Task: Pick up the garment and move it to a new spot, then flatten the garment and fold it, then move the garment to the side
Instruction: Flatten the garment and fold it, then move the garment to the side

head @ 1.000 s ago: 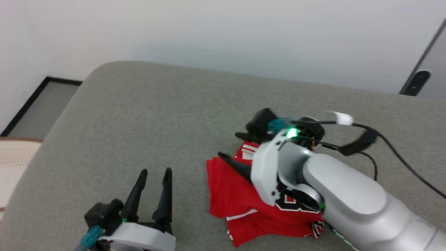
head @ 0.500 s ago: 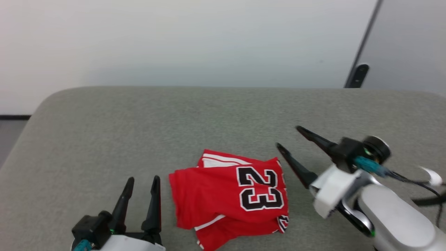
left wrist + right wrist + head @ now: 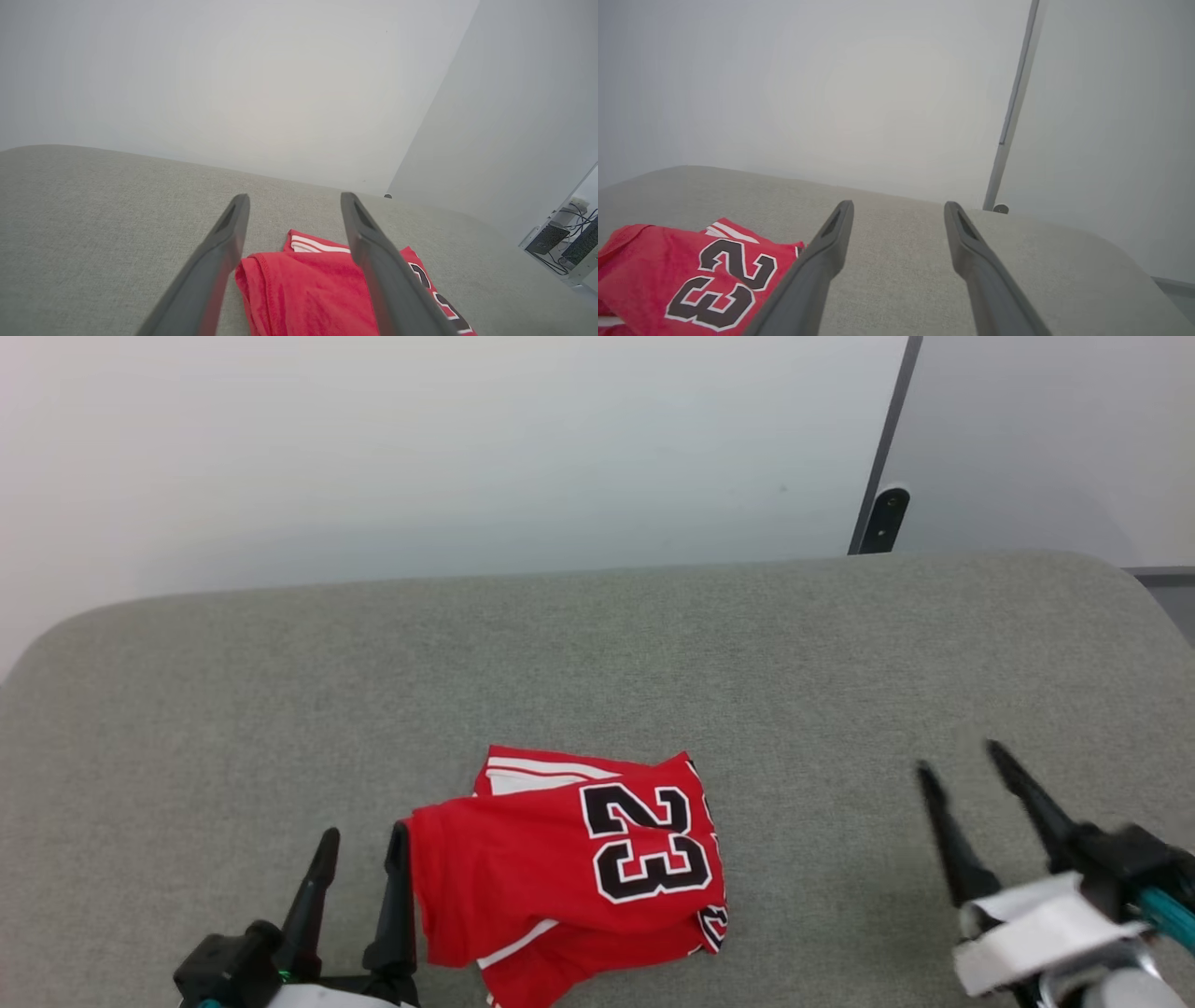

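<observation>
- The garment [image 3: 560,868] was seen rumpled — flattening judged pending
- Left claw [image 3: 365,833] and right claw [image 3: 960,758] were held apart, empty
- An edge grasp was judged needed next

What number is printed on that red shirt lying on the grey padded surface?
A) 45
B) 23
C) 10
B: the head view shows the shirt with a big black, white-outlined 23 facing up.
</observation>
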Robot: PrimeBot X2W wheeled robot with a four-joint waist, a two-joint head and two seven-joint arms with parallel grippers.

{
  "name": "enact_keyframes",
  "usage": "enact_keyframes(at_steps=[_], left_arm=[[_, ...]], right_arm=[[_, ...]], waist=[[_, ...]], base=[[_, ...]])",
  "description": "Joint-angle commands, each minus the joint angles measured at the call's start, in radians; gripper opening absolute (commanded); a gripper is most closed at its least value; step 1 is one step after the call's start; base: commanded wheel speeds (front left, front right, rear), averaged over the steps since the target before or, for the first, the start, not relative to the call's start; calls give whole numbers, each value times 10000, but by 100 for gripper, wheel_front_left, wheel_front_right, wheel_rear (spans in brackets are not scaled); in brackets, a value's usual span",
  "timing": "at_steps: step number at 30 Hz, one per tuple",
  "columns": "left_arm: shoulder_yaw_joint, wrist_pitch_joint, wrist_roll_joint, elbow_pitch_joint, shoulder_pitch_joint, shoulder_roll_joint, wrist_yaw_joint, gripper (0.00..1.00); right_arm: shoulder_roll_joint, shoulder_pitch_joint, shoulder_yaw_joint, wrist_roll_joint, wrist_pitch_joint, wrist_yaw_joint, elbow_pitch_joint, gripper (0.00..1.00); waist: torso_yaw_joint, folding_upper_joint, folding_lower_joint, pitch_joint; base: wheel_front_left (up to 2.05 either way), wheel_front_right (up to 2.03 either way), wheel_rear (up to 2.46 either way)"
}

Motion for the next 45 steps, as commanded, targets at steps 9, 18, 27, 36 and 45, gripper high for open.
enact_keyframes(at_steps=[9, 18, 27, 36, 45], left_arm=[[43, -5, 160, 70, 270, 74, -23, 100], [21, -5, 69, 188, 299, 171, -23, 100], [-170, -5, 32, 298, 99, 131, -23, 100], [-54, -5, 25, 316, -25, 239, -23, 100], [416, -3, 71, 238, 49, 335, -23, 100]], right_arm=[[957, 1939, -1996, -524, -45, -13, -1097, 100], [1129, 2236, -2520, -696, -44, -13, -1379, 100], [1030, 2188, -2533, -836, -46, -13, -1345, 100], [957, 2246, -2318, -931, -45, -13, -1254, 100], [1077, 2034, -1543, -878, -45, -13, -983, 100]], waist=[[-55, 0, 0, -19], [-11, 0, 0, -29], [130, 0, 0, -71], [1000, 0, 0, -144], [2604, 0, 0, -350]], base=[[0, 0, 0], [0, 0, 0], [0, 0, 0], [0, 0, 0], [0, 0, 0]])
